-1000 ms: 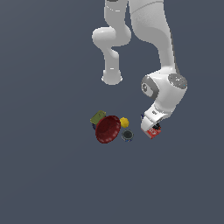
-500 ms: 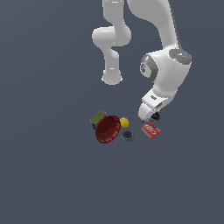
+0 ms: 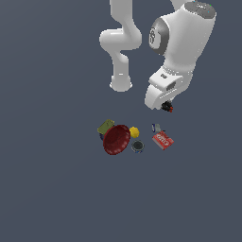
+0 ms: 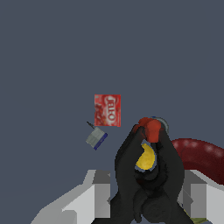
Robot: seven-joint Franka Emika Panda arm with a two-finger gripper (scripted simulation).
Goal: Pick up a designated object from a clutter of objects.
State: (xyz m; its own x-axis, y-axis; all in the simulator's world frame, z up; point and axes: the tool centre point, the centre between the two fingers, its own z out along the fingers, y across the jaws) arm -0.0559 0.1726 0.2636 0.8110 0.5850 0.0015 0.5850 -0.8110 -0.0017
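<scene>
The designated object (image 3: 168,108), a black item with small red parts, hangs in my gripper (image 3: 165,106), well above the table. In the wrist view it fills the space between my fingers as a black clamp-like shape with red tips (image 4: 148,129). My gripper (image 4: 146,197) is shut on it. The rest of the clutter lies below: dark red bowl (image 3: 116,139), yellow ball (image 3: 134,132), olive-green box (image 3: 106,126), dark round piece (image 3: 137,146) and flat red packet (image 3: 162,140). The wrist view shows the packet (image 4: 107,110), part of the ball (image 4: 145,158) and part of the bowl (image 4: 197,154).
A small grey and blue item (image 3: 156,127) lies next to the red packet and also shows in the wrist view (image 4: 96,138). The arm's white base (image 3: 121,84) stands behind the clutter. The floor is plain dark grey.
My gripper has risen from table level beside the red packet, carrying the black-red item up with it. The other items have not moved.
</scene>
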